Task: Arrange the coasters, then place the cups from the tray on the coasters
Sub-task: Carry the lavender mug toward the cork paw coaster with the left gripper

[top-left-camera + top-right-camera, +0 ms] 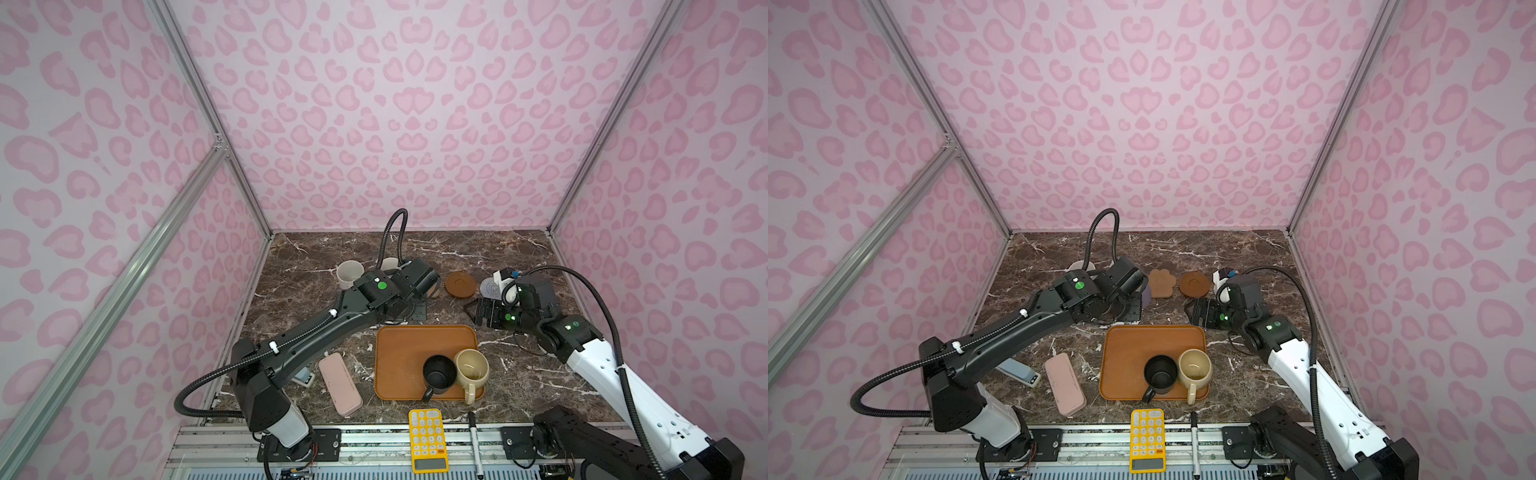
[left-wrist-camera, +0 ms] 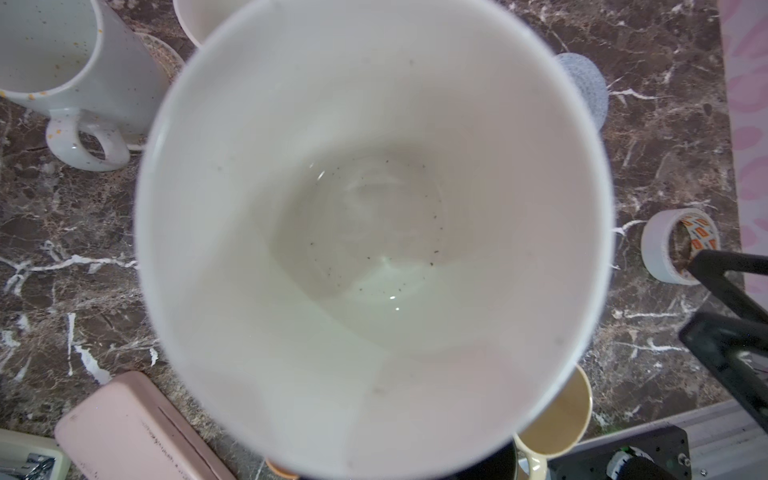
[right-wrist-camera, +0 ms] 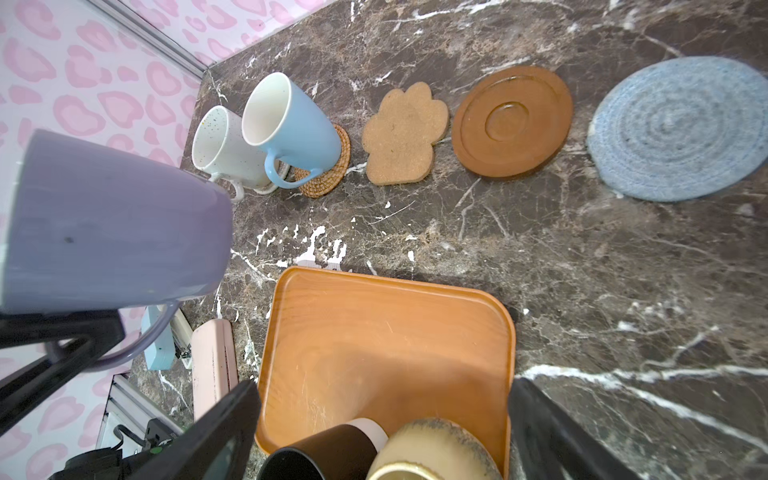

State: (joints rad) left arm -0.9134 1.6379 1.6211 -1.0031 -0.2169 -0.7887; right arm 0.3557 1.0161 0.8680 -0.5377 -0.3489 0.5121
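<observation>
The left fingers (image 3: 62,328) are clamped on the handle of the lavender cup (image 3: 116,220). The cup seems to hang clear of the worktop (image 3: 540,257), beyond the far edge of the tray (image 3: 374,332) and just beside the cork paw coaster (image 1: 1160,282). Held by the handle alone, it may swing or twist in that grip as it goes down. Its wide mouth fills the left wrist view and hides whatever lies beneath, so the base could land half off the small, lobed paw and rock. The light blue cup (image 3: 291,129) on the rattan coaster (image 3: 332,166) stands next to the paw, and a sideways drift could knock it. The right fingers (image 3: 224,432) stand wide apart and empty near the tray's far right corner. They are aimed toward the black cup (image 1: 439,374) and cream cup (image 1: 471,368), which touch each other, so closing on one may shove the other. The left arm (image 1: 316,332) stretches diagonally from the near left to mid-worktop, wrist bent downward. The right arm (image 1: 602,365) reaches in from the near right, wrist folded back toward the tray.
</observation>
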